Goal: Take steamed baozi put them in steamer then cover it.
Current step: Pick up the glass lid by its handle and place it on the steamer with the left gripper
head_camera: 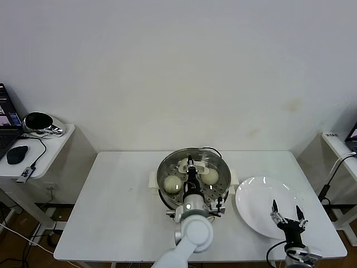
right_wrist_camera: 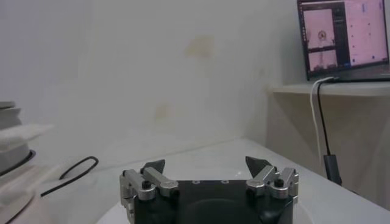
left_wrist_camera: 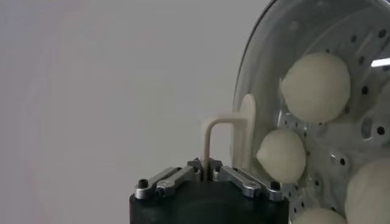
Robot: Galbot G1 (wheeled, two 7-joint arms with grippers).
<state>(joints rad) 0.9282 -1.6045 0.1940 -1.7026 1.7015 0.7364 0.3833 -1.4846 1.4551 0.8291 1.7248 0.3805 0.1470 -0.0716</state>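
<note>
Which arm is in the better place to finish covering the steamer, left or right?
Left. The left tool is shut on the cover handle, directly above the steamer. The right tool is open and empty, off to the side above the white plate.

My left arm (head_camera: 187,237) and the round glass lid (head_camera: 193,173) block the steel steamer's (head_camera: 165,196) top; table (head_camera: 111,212) left of it lies open.

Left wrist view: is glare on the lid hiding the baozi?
Left wrist view: one bright streak on the cover, yet baozi show clearly through it; left gripper pinches the handle. Head view: small glints on the steamer rim.
</note>
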